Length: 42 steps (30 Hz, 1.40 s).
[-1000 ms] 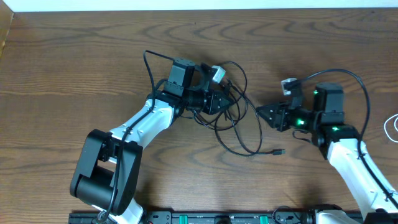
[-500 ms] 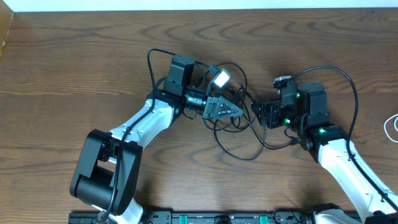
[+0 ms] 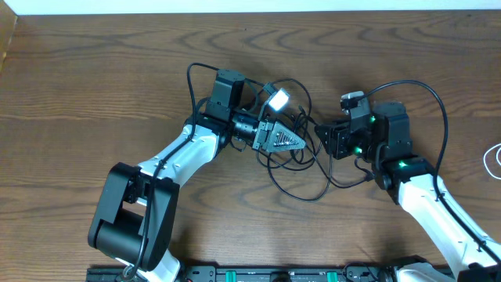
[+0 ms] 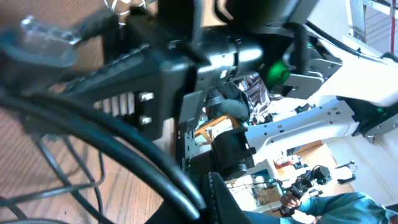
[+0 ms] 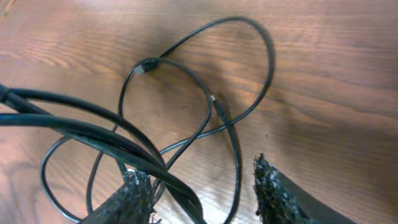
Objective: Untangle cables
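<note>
Two black cables [image 3: 300, 190] lie tangled in loops on the wooden table between my two grippers. My left gripper [image 3: 285, 140] is turned on its side and appears shut on a black cable; in the left wrist view a thick blurred black cable [image 4: 124, 149] runs down to its finger [image 4: 214, 199]. My right gripper [image 3: 324, 142] is open just right of the tangle. In the right wrist view its jaws [image 5: 202, 190] straddle black cable strands [image 5: 211, 106] well above the table. The white cable [image 3: 494, 160] lies at the far right edge.
The thicker black robot wires arc over each arm, one behind the left wrist [image 3: 190, 82] and one over the right wrist [image 3: 438, 102]. The table's back edge [image 3: 250, 11] runs along the top. The arm bases stand at the front.
My right gripper shifted slightly beside the tangle. My left gripper turned and shifted right with the cable, pulling the loops into a new shape.
</note>
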Each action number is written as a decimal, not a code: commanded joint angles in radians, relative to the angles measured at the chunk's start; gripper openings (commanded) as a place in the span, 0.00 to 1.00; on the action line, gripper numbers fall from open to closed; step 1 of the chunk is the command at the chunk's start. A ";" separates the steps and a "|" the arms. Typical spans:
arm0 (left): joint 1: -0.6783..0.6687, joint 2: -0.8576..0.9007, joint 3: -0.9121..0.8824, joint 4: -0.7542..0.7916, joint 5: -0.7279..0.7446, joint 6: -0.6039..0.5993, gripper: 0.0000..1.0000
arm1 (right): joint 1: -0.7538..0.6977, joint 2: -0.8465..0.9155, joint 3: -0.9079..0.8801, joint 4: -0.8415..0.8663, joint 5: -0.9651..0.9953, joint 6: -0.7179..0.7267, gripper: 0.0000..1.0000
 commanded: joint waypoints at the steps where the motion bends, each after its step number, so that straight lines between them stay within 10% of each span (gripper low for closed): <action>1: 0.006 -0.018 0.009 0.029 0.034 -0.025 0.08 | 0.004 0.055 0.001 0.002 -0.056 -0.010 0.41; 7: 0.005 -0.018 0.009 0.095 0.034 -0.099 0.08 | 0.005 0.146 0.001 0.095 -0.140 -0.010 0.46; 12: 0.011 -0.018 0.009 0.124 0.017 -0.099 0.08 | 0.005 0.159 0.001 0.113 -0.191 -0.010 0.01; 28: 0.079 -0.018 0.009 0.133 -0.840 -0.355 0.08 | -0.002 0.153 0.001 -0.227 -0.481 -0.235 0.01; 42: 0.020 -0.018 0.009 0.131 -0.895 -0.410 0.26 | -0.002 0.153 0.002 -0.161 -0.843 -0.283 0.01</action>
